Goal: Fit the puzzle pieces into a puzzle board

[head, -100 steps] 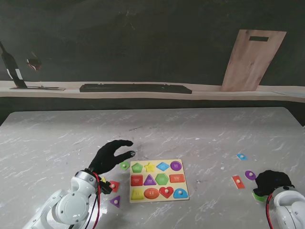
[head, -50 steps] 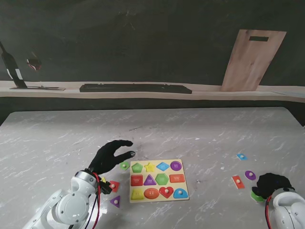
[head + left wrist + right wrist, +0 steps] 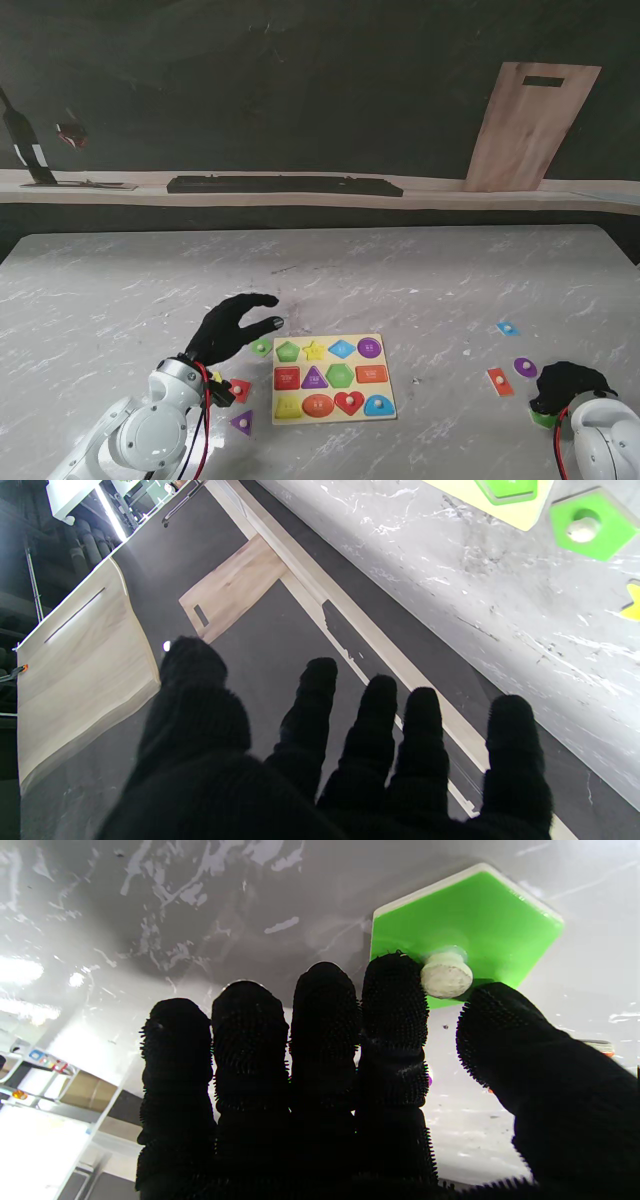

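1. The green hexagon piece (image 3: pixel 465 930) lies flat on the table (image 3: pixel 420 270), at the tips of my right hand (image 3: pixel 568 383), well right of the puzzle board (image 3: pixel 333 377).
2. Change over the last second: the right hand has moved only slightly and stayed low at this piece, and about as much of the green shows past the glove. I judge this to be the pick-up step, with the lift not yet begun.
3. Right fingers: the index fingertip (image 3: pixel 395 975) and thumb (image 3: pixel 495 1020) sit on either side of the white knob (image 3: pixel 446 974), touching or nearly touching it. The other three fingers lie side by side next to the index. I cannot tell whether the pinch is fully closed.
4. Left hand (image 3: pixel 232 328): unmoved, fingers spread, holding nothing. It hovers beside the board's far left corner, with a second green piece (image 3: pixel 586 526) just beyond its fingertips.
5. Loose pieces elsewhere: red piece (image 3: pixel 498 381), purple piece (image 3: pixel 525 367) and blue piece (image 3: pixel 508 328) lie beyond the right fingertips.
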`<state>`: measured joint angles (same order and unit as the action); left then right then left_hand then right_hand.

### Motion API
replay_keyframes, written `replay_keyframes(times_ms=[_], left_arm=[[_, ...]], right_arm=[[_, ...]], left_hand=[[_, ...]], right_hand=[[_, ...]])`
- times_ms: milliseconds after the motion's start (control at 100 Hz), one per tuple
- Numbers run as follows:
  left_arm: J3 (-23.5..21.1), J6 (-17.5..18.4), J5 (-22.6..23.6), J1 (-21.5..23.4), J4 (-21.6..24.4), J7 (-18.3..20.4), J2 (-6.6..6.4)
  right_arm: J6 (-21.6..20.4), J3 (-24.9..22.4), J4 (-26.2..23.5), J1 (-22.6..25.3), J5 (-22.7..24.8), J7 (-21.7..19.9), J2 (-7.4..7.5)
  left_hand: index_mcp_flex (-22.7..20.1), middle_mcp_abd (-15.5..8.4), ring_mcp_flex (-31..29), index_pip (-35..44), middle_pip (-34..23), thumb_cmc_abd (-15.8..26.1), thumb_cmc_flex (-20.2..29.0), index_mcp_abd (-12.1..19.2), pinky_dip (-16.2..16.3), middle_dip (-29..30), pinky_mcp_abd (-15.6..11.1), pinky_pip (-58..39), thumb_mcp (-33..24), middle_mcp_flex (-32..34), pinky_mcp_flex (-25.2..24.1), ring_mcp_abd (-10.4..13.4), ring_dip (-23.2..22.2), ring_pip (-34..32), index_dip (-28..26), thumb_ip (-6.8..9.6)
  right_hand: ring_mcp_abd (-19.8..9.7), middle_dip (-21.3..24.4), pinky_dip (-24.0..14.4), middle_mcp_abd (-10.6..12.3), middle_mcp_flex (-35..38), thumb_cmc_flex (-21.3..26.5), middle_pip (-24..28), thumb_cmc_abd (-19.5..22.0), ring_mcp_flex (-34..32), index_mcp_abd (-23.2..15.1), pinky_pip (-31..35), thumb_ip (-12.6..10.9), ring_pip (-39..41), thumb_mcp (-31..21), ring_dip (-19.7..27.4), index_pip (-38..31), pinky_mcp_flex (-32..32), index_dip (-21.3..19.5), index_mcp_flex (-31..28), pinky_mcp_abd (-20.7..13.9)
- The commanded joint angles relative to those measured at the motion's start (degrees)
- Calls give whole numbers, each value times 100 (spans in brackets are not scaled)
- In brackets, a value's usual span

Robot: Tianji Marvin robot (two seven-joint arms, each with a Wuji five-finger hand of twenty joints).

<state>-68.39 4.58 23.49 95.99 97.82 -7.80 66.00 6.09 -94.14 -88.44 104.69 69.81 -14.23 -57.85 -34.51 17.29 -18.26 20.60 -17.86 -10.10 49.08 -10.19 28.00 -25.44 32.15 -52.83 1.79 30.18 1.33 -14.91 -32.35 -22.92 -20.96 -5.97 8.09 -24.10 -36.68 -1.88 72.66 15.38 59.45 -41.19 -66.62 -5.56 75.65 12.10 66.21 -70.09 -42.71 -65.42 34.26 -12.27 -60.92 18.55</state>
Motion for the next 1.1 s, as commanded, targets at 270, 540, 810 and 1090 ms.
replay_keyframes(times_ms=[270,540,810,1090], left_arm=[[-9,-6,4,23,19,-17,-2],[-1,-32,8,22,17,-32,2],[-3,-58,-3,24,22,-43,6],[-3,-66,-9,22,24,-42,7]], right_arm=[[94,-59,-108,251,-117,-358,-71],[13,-123,-152,271,-236,-499,-64],[-78,-245,-238,319,-495,-697,-59],[-250,-345,-298,330,-611,-1056,-23]], left_hand=[[-73,-38,-23,-74,88,183,91,80,-62,65,-987,78,53,-25,-26,-26,-11,104,17,171],[-87,-18,-23,-77,83,204,118,65,-61,66,-987,78,46,-16,-26,-37,-13,97,21,171],[-108,-19,-16,-79,82,216,145,42,-52,71,-986,69,52,-26,-24,-44,-15,83,25,168],[-110,-29,-16,-82,78,224,144,53,-44,72,-980,68,59,-25,-23,-40,-12,78,25,166]], right_hand=[[-121,79,72,-270,-723,-527,-308,-473,489,184,-159,-269,-543,470,148,976,-373,-1204,533,120],[-168,70,40,-227,-1325,-916,-516,-248,1034,272,-299,-149,-888,563,220,1211,-690,-1216,1157,6],[-219,62,14,-189,-1720,-516,-746,10,1370,324,-501,-284,-1178,693,264,1397,-890,-1160,1576,-87],[-302,26,-58,-102,-2353,-91,-900,-118,1978,353,-665,-654,-1484,578,301,1543,-1175,-1112,2165,-180]])
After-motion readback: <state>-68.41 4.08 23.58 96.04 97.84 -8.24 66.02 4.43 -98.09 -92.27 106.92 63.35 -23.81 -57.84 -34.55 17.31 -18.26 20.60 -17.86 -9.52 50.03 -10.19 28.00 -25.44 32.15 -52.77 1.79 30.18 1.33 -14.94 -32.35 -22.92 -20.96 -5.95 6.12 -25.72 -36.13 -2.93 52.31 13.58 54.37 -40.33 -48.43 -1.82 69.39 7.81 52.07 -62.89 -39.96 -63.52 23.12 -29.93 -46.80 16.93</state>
